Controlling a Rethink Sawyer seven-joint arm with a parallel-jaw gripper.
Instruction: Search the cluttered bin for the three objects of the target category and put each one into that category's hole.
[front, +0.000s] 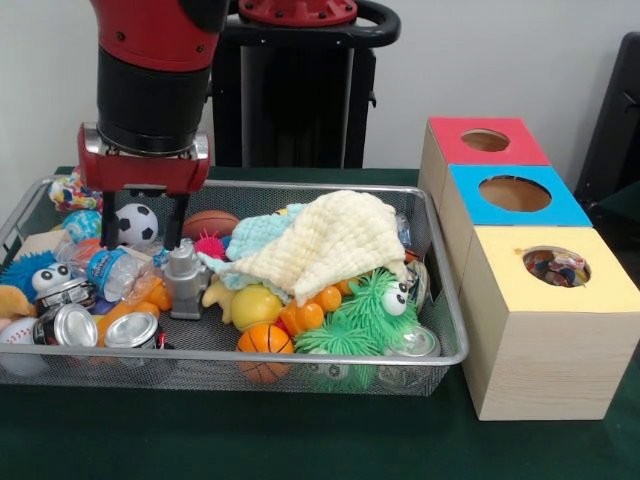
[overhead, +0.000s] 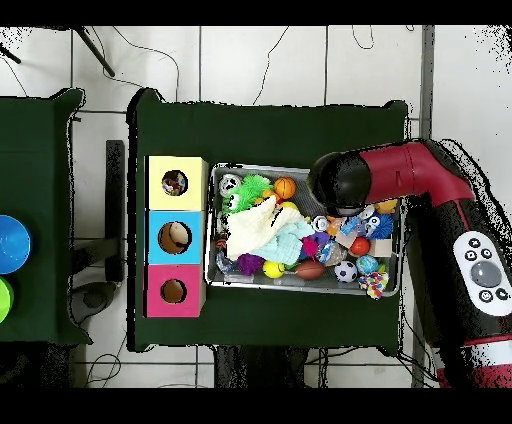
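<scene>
Overhead and frontal views together show the red and black Sawyer gripper (front: 142, 232) held above the silver wire-mesh bin (front: 452, 330), its two dark fingers (front: 108, 226) spread apart and empty, in front of a black-and-white soccer ball (front: 137, 224). Presumably the jaws stand open to close on whatever lies between them. Just beside the gripper's left-hand finger stands a small grey plastic robot figure (front: 184, 281). A pale yellow knitted cloth (front: 330, 240) drapes over the bin's middle, hiding part of the clutter, which explains why searching is required. An orange miniature basketball (front: 264, 346) rests against the near wall, and a brown toy football (front: 210, 222) lies further back. Alongside the bin sits a wooden box with red, blue and yellow lids (front: 540, 330), each holed; the yellow hole (front: 556, 266) already contains items.
</scene>
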